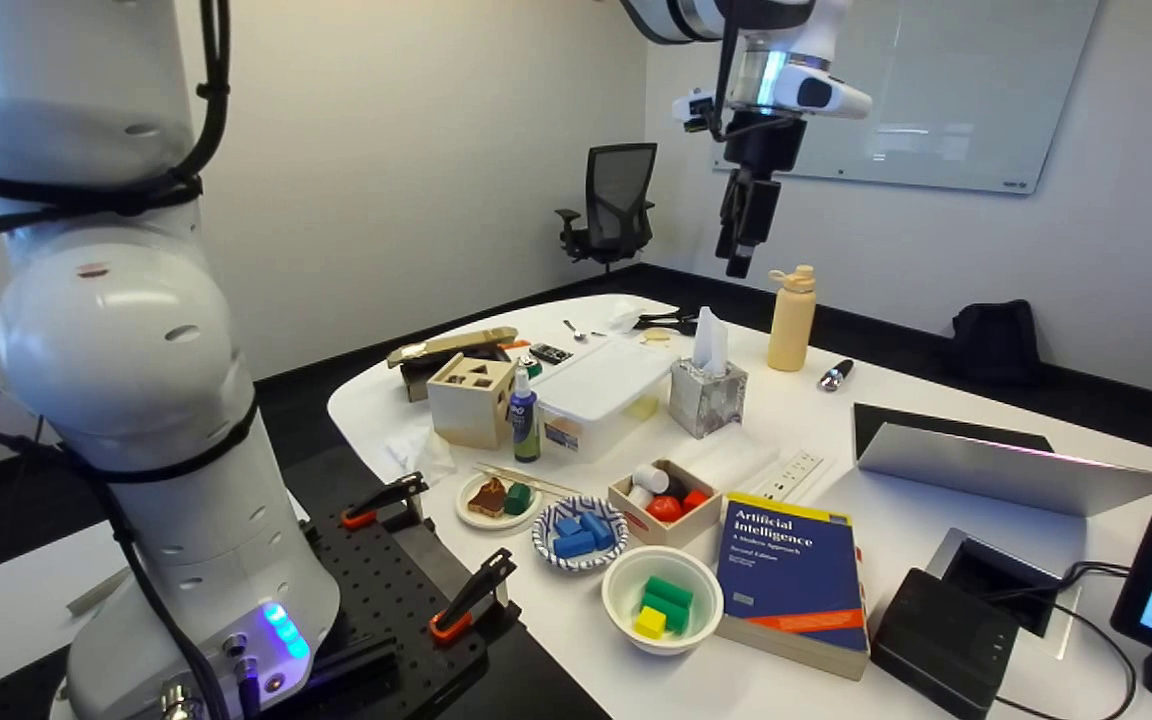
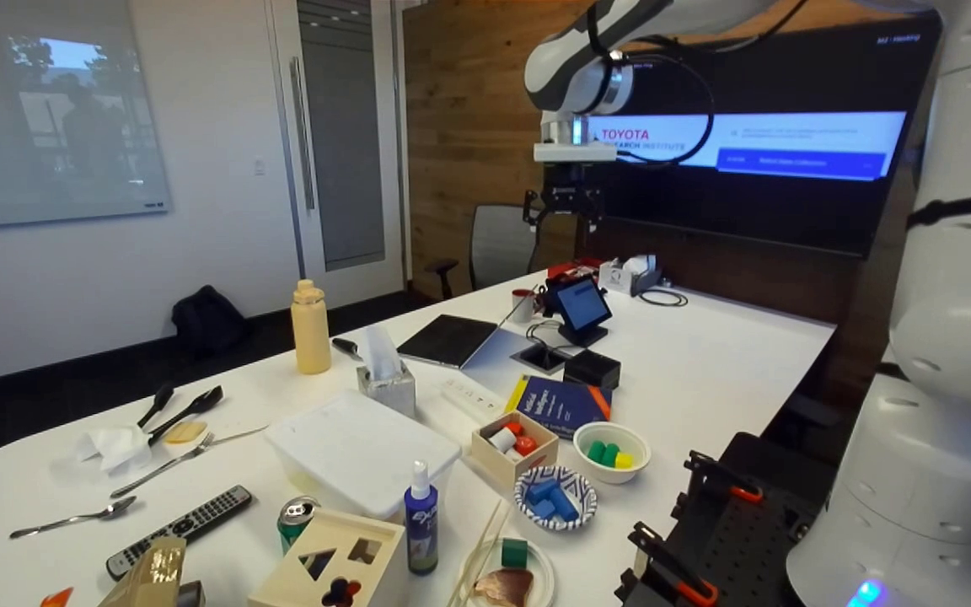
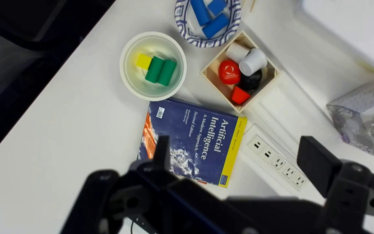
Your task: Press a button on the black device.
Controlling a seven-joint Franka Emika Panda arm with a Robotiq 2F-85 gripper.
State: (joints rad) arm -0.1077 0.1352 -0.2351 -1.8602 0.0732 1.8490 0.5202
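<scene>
A white conference table carried a crowded spread, with the Franka Panda arm bent high over it. A silver laptop stood open there, and a lidded plastic storage bin sat well apart from it. A copy of the textbook "Artificial Intelligence: A Modern Approach," second edition, lay flat, cover up, near a black tablet propped upright. The Robotiq gripper hung in midair, pointing down, its two fingers spread wide, well above the table. The black device, low and boxy, rested just beside the textbook, between it and the tablet in both exterior views; in the wrist view, only a part of it showed at the lower edge, beside the gripper's dark bulk. Smaller still were an open wooden box and a white bowl, both just beside the textbook, the bowl holding two green blocks and a yellow block.
</scene>
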